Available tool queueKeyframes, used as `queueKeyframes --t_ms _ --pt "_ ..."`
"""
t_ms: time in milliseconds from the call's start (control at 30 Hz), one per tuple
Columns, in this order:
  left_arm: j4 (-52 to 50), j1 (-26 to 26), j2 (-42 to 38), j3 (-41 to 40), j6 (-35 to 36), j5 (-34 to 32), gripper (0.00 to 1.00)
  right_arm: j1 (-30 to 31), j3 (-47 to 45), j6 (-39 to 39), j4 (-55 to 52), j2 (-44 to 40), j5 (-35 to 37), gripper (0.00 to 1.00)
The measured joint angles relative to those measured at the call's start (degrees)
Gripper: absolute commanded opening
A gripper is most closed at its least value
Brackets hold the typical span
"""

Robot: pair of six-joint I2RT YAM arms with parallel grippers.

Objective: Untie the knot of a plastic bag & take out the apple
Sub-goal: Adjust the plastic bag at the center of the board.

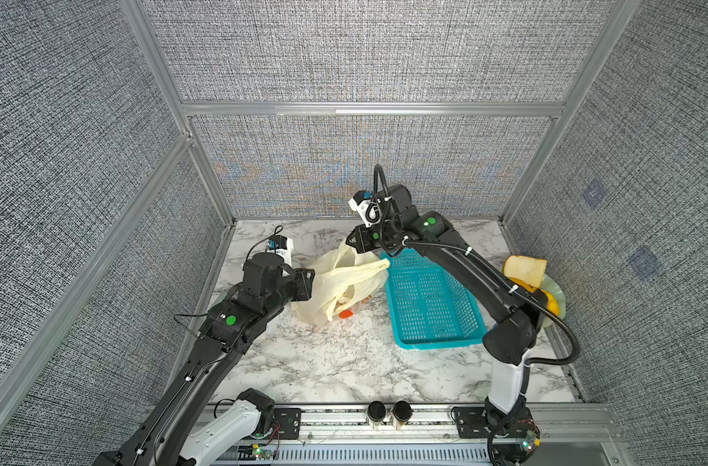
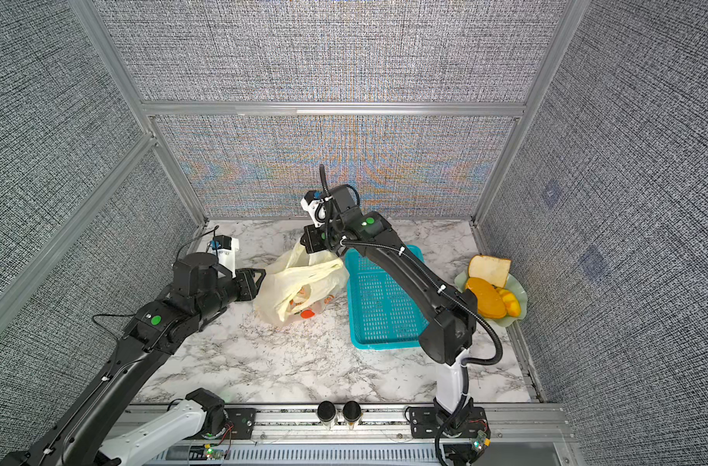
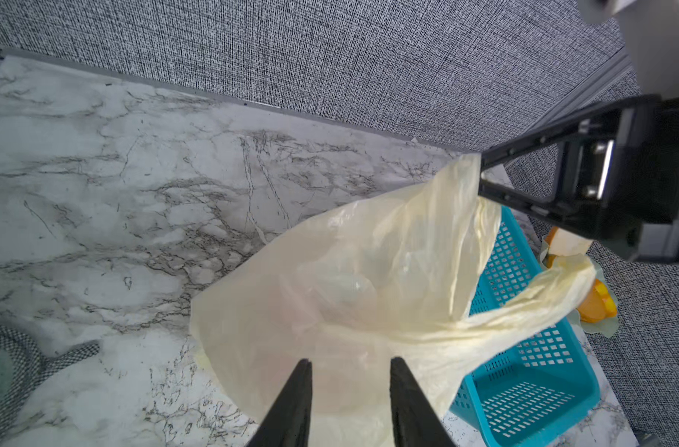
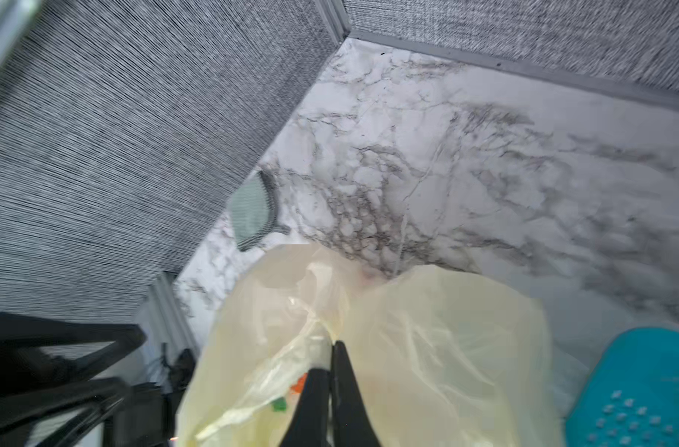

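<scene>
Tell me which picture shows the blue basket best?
A top view: nearly the whole basket shows, though the right arm crosses it. The left wrist view shows part behind the plastic bag; the right wrist view only a blurry corner.

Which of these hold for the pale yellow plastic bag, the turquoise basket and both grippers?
1. The right gripper is shut on the thin pale yellow plastic bag. True.
2. The bag lies inside the turquoise perforated plastic basket. False: it sits on the white marble tabletop beside the basket.
3. The jaws of the left gripper are pressed together. False: they stand apart.
4. A pale green plate of food stands beyond the basket from the bag. True.
</scene>
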Motion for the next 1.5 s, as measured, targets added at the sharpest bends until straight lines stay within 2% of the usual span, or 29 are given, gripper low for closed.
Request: queueKeyframes --t_ms 200,300,400,533,633,733,833,900,967,1067,1200,1267,1400,1500 --pt "-0.3 0.0 2.1 4.6 2.6 0.1 0.27 0.8 -4.0 15.3 10.5 -4.0 -7.2 0.0" --pt "-0.4 0.0 2.8 5.1 3.5 1.6 0.23 1.9 -4.9 20.4 15.9 -5.1 -6.8 0.0" --pt "-1.7 0.0 2.4 5.8 3.8 3.0 0.24 2.2 -4.3 22.7 19.1 -4.5 -4.6 0.0" --pt "-2.8 0.0 -0.6 7.1 3.8 3.2 0.28 1.7 -0.5 23.1 20.5 0.3 1.0 0.0" --pt "-2.8 0.0 -2.0 7.7 3.8 4.0 0.29 2.9 7.2 21.4 16.6 6.5 3.3 0.0" --pt "-2.4 0.0 -2.1 6.7 3.4 5.7 0.29 4.9 11.3 18.2 12.5 9.9 3.5 0.0" --pt "-2.5 0.0 -1.7 4.5 2.8 6.6 0.3 5.3 10.9 14.9 8.9 11.5 2.2 0.0" --pt "-2.8 0.0 -1.8 3.3 2.1 6.7 0.33 5.2 10.7 12.6 5.4 13.0 1.7 0.44" --pt "-2.7 0.0 -1.7 2.8 1.9 6.9 0.34 5.0 10.7 9.6 2.3 13.9 0.4 0.69" --pt "-2.7 0.0 -0.6 2.9 1.9 6.5 0.34 4.9 8.2 5.1 0.8 11.3 -0.8 0.74" --pt "-2.7 0.0 1.4 4.0 1.9 6.0 0.21 3.1 -3.9 1.6 5.7 -2.3 0.8 0.74" --pt "-2.4 0.0 2.0 5.0 1.9 6.0 0.16 1.6 -9.7 0.4 9.3 -9.5 3.4 0.68" --pt "-0.3 0.0 3.8 8.1 1.9 6.6 0.06 0.5 -13.8 -2.3 9.4 -15.7 8.4 0.22" --pt "0.7 -0.8 8.4 12.3 2.0 8.4 0.02 0.0 -16.2 -2.8 6.0 -15.9 10.5 0.15"
